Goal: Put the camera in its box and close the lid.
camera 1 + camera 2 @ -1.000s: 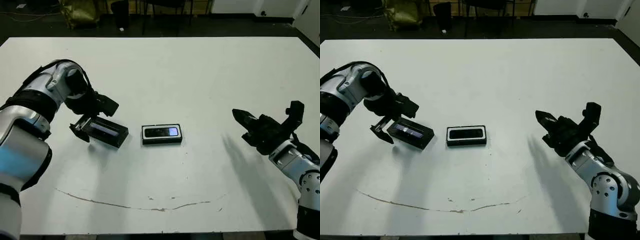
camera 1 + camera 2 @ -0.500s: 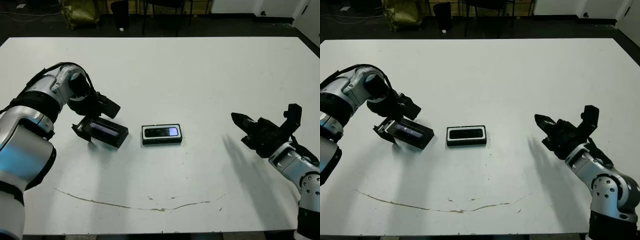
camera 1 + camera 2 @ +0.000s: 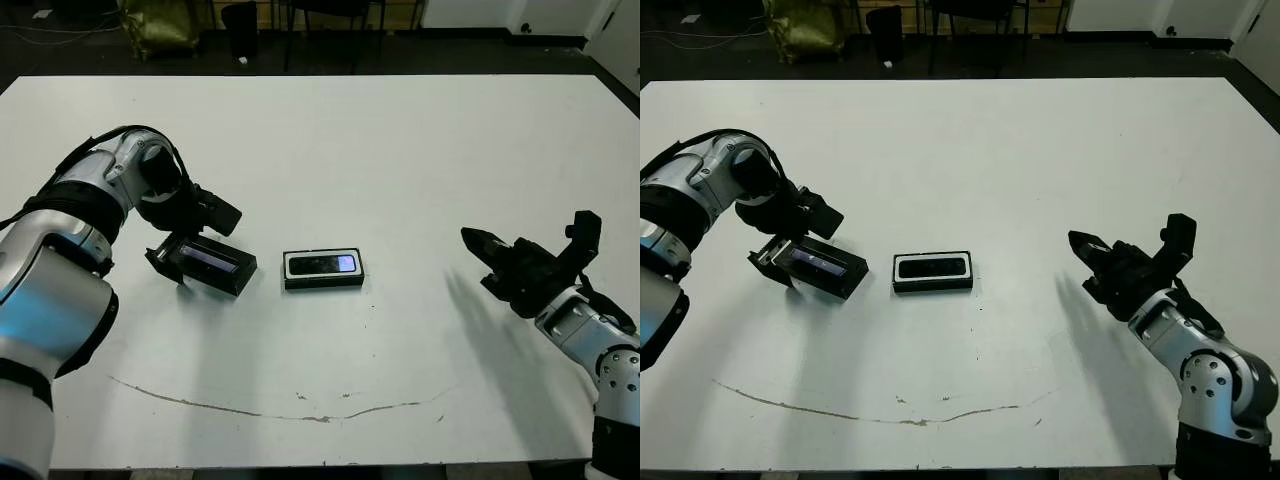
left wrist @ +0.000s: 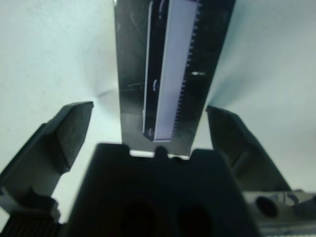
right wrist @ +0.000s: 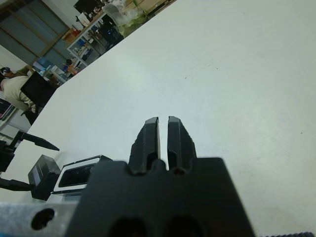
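While between spread jaws, glossy-striped rectangular black lid [image 3: 208, 264].

Camera [image 3: 322, 264] in box [image 3: 323, 281]; lid [image 3: 214, 264] beside.

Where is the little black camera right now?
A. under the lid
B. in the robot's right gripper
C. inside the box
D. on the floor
C: the camera lies inside the white-rimmed box at the table's middle, uncovered, with the lid beside it.
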